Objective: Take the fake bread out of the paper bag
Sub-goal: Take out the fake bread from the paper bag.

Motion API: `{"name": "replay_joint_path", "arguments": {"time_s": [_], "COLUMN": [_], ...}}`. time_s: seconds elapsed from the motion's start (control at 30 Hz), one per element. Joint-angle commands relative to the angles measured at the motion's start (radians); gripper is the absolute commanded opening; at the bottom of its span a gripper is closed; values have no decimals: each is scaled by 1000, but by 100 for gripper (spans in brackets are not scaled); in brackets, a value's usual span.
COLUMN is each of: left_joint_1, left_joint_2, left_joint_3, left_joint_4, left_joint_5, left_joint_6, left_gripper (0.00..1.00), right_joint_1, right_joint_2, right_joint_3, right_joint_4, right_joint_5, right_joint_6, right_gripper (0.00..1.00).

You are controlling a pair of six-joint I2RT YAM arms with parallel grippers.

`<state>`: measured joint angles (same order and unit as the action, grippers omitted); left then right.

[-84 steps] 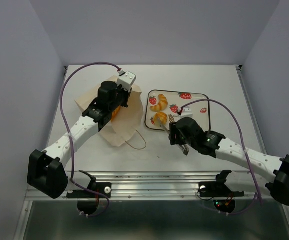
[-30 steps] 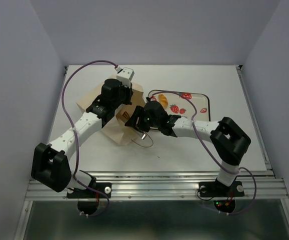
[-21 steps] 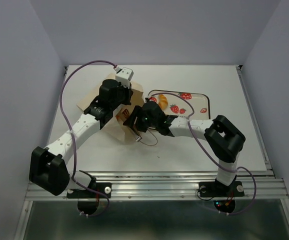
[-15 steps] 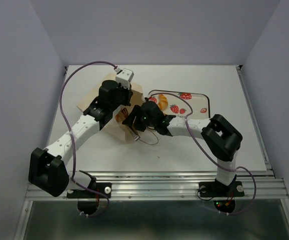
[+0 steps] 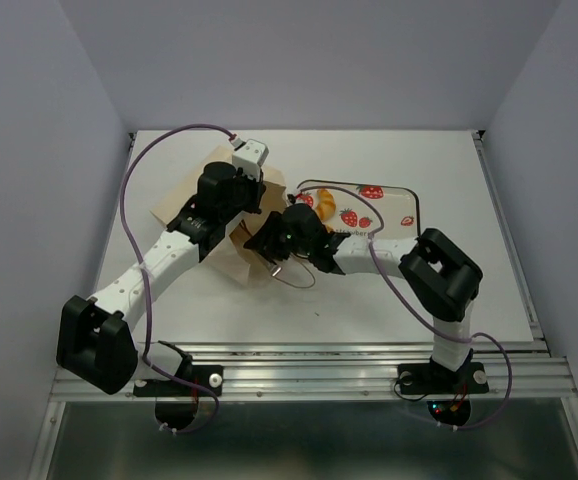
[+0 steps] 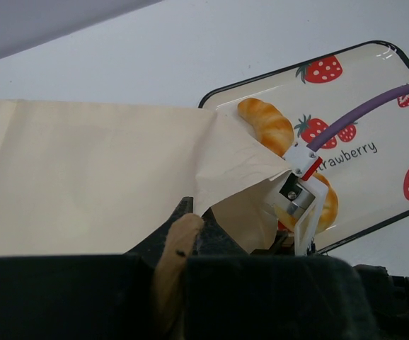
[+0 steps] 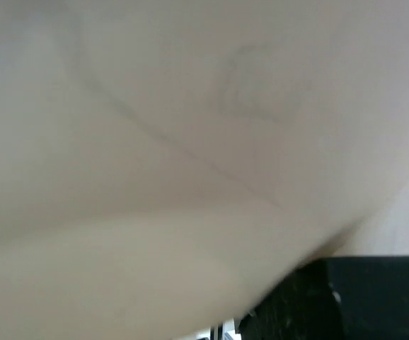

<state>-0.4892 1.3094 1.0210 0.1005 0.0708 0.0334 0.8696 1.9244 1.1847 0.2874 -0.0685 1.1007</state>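
White worktop (image 5: 449, 170), strawberry-print tray (image 5: 389, 207) with dark rim right of centre, metal rail (image 5: 309, 372) along near edge.

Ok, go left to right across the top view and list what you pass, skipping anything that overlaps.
Left arm's base → paper bag → strawberry tray.
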Motion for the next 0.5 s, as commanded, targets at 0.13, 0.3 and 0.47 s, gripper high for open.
{"name": "replay_joint_path", "arguments": {"time_s": [0.13,0.3,0.47], "left_joint_1": [-3,-3,-5], "left_joint_2": [-38,-38,-36], "left_joint_3": [-1,2,4], "left_joint_4": [53,41,42], "left_joint_5": [-60,-100,-117], "left_joint_6": [10,14,10], "left_gripper": [0,0,0], "right_joint_1": [-6,-6,-15], "right_joint_2": [-208,-347,-462], "right_joint_3": [-118,-210,-280], "right_joint_4": [59,38,-14], "right_joint_5": [107,111,82], "right_joint_6": [-73,-114,-151], "right_gripper": [23,18,17]}}
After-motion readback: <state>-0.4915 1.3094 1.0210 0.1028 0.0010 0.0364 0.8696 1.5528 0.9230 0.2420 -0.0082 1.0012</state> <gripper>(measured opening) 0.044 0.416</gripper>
